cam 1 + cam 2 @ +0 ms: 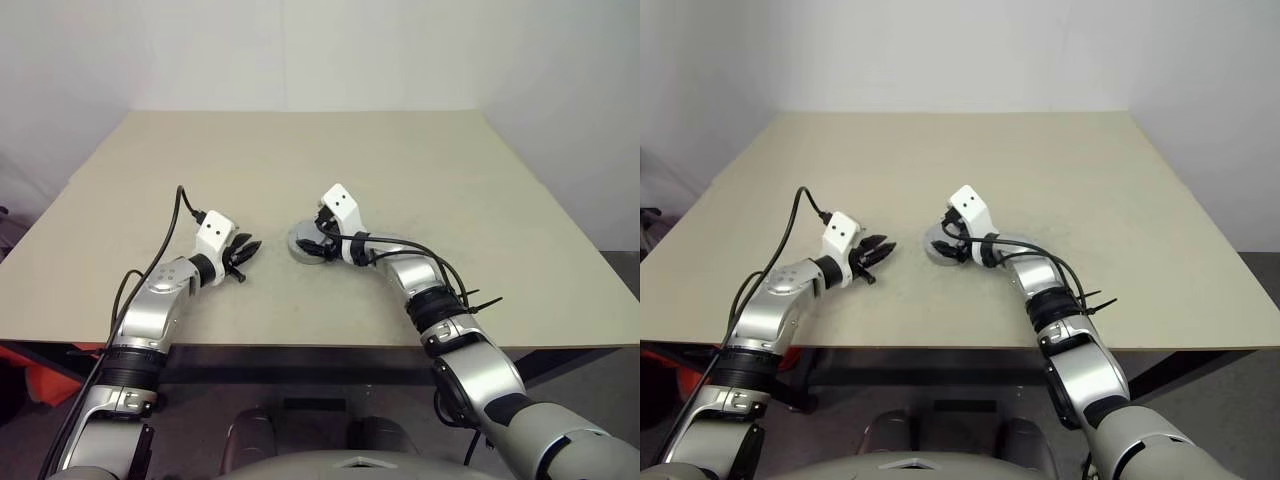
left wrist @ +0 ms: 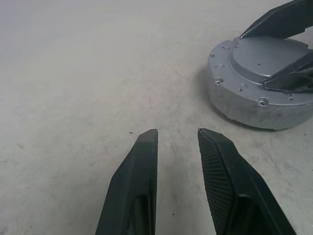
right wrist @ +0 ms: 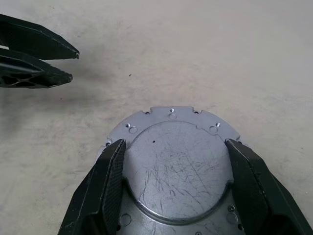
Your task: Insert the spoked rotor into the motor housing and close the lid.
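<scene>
The motor housing (image 2: pixel 259 105) sits near the middle of my table (image 1: pixel 420 170) with the lid (image 3: pixel 178 166) already seated on top, notched rim showing. Starting from the left, my left gripper (image 1: pixel 243 255) hovers just left of it, fingers slightly parted and holding nothing. To its right, my right gripper (image 3: pixel 173 188) is the nearer hand, its fingers spread wide astride the lid's raised centre. I can't tell whether they press it.

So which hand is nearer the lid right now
The right. The right hand straddles the lid, one finger on each side. The left hand hovers over bare table to its left, apart.
</scene>
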`<action>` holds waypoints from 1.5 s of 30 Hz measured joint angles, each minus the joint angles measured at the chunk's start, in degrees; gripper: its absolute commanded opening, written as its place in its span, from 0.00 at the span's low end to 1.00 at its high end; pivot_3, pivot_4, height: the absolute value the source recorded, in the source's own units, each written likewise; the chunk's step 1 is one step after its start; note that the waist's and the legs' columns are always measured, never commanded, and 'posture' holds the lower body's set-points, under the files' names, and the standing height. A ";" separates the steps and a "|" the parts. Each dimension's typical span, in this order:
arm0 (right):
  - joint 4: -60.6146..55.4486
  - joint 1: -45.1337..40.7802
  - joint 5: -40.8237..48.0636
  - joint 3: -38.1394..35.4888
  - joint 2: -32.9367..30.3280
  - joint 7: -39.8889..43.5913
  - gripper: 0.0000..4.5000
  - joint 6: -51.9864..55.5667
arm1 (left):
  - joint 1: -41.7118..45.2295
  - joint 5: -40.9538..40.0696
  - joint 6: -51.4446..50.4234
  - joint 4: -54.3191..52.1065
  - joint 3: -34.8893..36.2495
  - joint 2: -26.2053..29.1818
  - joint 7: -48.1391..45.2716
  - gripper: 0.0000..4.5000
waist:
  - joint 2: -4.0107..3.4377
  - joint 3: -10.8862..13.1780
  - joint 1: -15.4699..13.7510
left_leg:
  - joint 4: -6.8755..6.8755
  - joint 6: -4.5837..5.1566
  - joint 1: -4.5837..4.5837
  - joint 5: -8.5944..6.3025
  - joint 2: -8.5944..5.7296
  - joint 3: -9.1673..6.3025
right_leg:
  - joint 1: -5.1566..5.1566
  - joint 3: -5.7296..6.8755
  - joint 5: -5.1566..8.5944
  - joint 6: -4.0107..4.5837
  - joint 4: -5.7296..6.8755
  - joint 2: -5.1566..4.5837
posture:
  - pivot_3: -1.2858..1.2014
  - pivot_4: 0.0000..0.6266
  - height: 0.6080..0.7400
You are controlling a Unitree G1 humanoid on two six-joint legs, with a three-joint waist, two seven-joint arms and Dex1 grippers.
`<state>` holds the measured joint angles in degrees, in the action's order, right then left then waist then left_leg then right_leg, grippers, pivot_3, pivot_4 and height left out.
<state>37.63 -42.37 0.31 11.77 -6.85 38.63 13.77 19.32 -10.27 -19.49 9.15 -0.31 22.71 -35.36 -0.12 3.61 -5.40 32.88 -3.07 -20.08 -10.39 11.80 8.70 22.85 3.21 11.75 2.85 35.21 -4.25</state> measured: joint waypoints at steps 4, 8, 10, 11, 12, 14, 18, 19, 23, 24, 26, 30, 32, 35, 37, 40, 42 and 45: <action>0.67 -0.37 -0.12 -0.02 -0.08 -0.29 0.69 0.05 | 3.25 -3.96 -5.46 0.48 1.68 -5.05 1.78 0.22 | 0.01 0.00 -0.10 | 0.09 -0.01 0.07 0.00 0.00 0.00 | -0.15 0.00 0.15 -0.26 0.00 -0.01 | 0.52 0.00 1.00; 0.90 -0.57 -0.12 0.26 0.09 -0.62 0.69 0.10 | 9.45 -8.87 -10.27 4.26 3.99 -10.22 3.35 0.01 | 0.00 -0.03 -0.02 | 0.11 -0.01 0.11 0.00 0.00 0.00 | -0.21 0.00 0.14 -0.26 0.01 -0.01 | 0.52 0.00 1.00; 0.79 -0.56 -0.12 0.29 0.10 -0.55 0.69 0.10 | 11.05 -10.06 -11.44 6.63 4.79 -11.37 3.35 0.01 | -0.02 -0.04 -0.01 | 0.09 0.00 0.09 0.00 -0.01 0.00 | -0.21 0.00 0.08 -0.14 0.01 0.00 | 0.52 0.00 1.00; 0.69 -0.56 -0.12 0.29 0.10 -0.54 0.69 0.12 | 11.94 -10.46 -12.12 8.54 5.03 -11.78 3.32 0.01 | -0.02 -0.04 -0.02 | 0.09 0.00 0.09 0.00 -0.01 0.00 | -0.19 0.00 0.01 -0.03 0.00 0.00 | 0.52 0.00 1.00; 0.60 -0.55 -0.11 0.30 0.10 -0.54 0.69 0.17 | 12.46 -10.87 -12.40 9.98 5.07 -12.02 3.24 0.01 | -0.02 -0.04 -0.02 | 0.09 0.00 0.08 0.00 -0.01 0.00 | -0.18 0.00 0.01 -0.03 -0.01 0.00 | 0.52 0.00 1.00; 0.45 -0.54 -0.12 0.23 0.07 -0.67 0.69 0.49 | 13.87 -11.03 -12.80 13.66 5.08 -12.26 2.90 0.01 | -0.02 -0.04 -0.02 | 0.09 0.01 0.08 0.00 -0.01 0.00 | -0.18 0.00 0.14 -0.25 -0.03 0.00 | 0.52 0.00 1.00; 0.25 -0.47 -0.11 0.15 -0.03 -0.94 0.69 0.87 | 16.60 -10.75 -13.99 19.79 4.88 -12.21 2.33 0.01 | -0.02 -0.04 -0.09 | 0.09 0.00 0.10 0.00 -0.01 -0.01 | -0.20 0.00 0.20 -0.37 -0.03 0.00 | 0.52 0.00 1.00; 0.21 -0.47 -0.12 0.11 -0.05 -0.99 0.69 1.05 | 17.26 -10.36 -14.10 20.58 4.56 -11.94 2.08 0.01 | -0.02 -0.04 -0.13 | 0.09 0.00 0.12 0.00 0.00 -0.03 | -0.25 0.00 0.21 -0.37 -0.03 0.00 | 0.52 0.00 1.00; 0.17 -0.38 -0.12 0.12 -0.06 -1.49 0.69 1.49 | 19.37 -8.56 -14.34 23.33 3.13 -11.67 1.62 0.01 | -0.06 -0.06 -0.17 | 0.08 0.00 0.36 0.00 -0.01 -0.04 | -0.53 0.00 0.23 -0.41 -0.13 -0.02 | 0.52 0.00 1.00; 0.17 -0.37 -0.12 0.12 -0.06 -1.54 0.69 1.60 | 19.55 -8.55 -14.55 23.55 3.15 -11.71 1.59 0.01 | -0.06 -0.06 -0.18 | 0.07 0.00 0.41 0.00 -0.01 -0.04 | -0.59 0.00 0.24 -0.42 -0.18 -0.03 | 0.52 0.00 1.00; 0.16 -0.37 -0.11 0.10 -0.07 -1.56 0.69 1.71 | 19.75 -8.58 -14.99 23.65 3.23 -11.77 1.48 0.01 | -0.06 -0.06 -0.17 | 0.01 0.01 0.45 0.00 -0.02 -0.05 | -0.67 0.01 0.24 -0.42 -0.32 -0.03 | 0.52 0.00 1.00; 0.10 -0.36 -0.11 0.11 -0.07 -1.55 0.69 1.79 | 19.51 -8.88 -16.86 22.43 3.27 -11.80 0.48 0.01 | -0.06 -0.07 -0.17 | -0.06 0.01 0.48 0.00 -0.02 -0.05 | -0.70 0.01 0.24 -0.43 -0.38 -0.03 | 0.52 0.00 1.00; 0.10 -0.36 -0.08 0.09 -0.11 -1.54 0.69 1.92 | 18.80 -9.26 -17.85 21.20 3.37 -11.91 -0.14 0.01 | -0.07 -0.07 -0.17 | -0.09 0.01 0.51 0.00 -0.02 -0.04 | -0.72 0.01 0.24 -0.43 -0.37 -0.03 | 0.52 0.00 1.00; 0.10 -0.36 -0.02 -0.32 -0.17 -1.49 0.85 2.42 | 18.05 -9.66 -19.86 19.47 3.30 -11.64 -0.98 0.00 | -0.08 -0.08 -0.27 | -0.13 0.01 0.51 0.00 -0.03 -0.04 | -0.75 0.02 0.24 -0.43 -0.38 -0.04 | 0.52 0.00 1.00; 0.10 -0.36 -0.03 -0.58 -0.42 -1.54 0.97 2.74 | 17.80 -9.56 -20.24 18.85 2.90 -11.66 -1.25 0.00 | -0.08 -0.08 -0.35 | -0.13 0.01 0.49 0.00 -0.05 -0.05 | -0.78 0.02 0.25 -0.44 -0.44 -0.06 | 0.52 0.00 1.00; -1.71 0.76 -0.02 -0.80 -1.04 -1.30 0.99 2.50 | 17.67 -9.42 -20.53 18.25 2.51 -11.74 -1.35 0.00 | -0.08 -0.08 -0.49 | -0.13 0.01 0.42 0.00 -0.08 -0.05 | -0.83 0.02 0.26 -0.46 -0.53 -0.10 | 0.52 0.00 1.00; -4.24 2.03 0.05 -0.78 -2.04 -0.70 0.99 2.83 | 17.63 -9.41 -20.55 18.04 2.35 -11.82 -1.65 0.00 | -0.08 -0.08 -0.66 | -0.13 0.01 0.29 0.00 -0.10 -0.05 | -0.79 0.01 0.28 -0.49 -0.53 -0.13 | 0.52 0.00 1.00; -10.92 3.98 1.33 -1.15 -4.70 1.45 0.99 6.05 | 17.63 -9.43 -20.53 17.74 2.28 -11.91 -1.93 0.00 | -0.08 -0.07 -0.96 | -0.13 0.02 0.05 0.00 -0.09 -0.04 | -0.69 0.01 0.26 -0.47 -0.52 -0.12 | 0.52 0.00 1.00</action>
<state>26.71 -38.39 1.64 10.61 -11.55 40.08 19.82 36.95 -19.70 -40.02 26.89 1.97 10.80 -37.29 -0.20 3.53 -6.36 32.75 -3.05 -20.03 -10.39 11.71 8.66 22.17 3.22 12.01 2.38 34.69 -4.37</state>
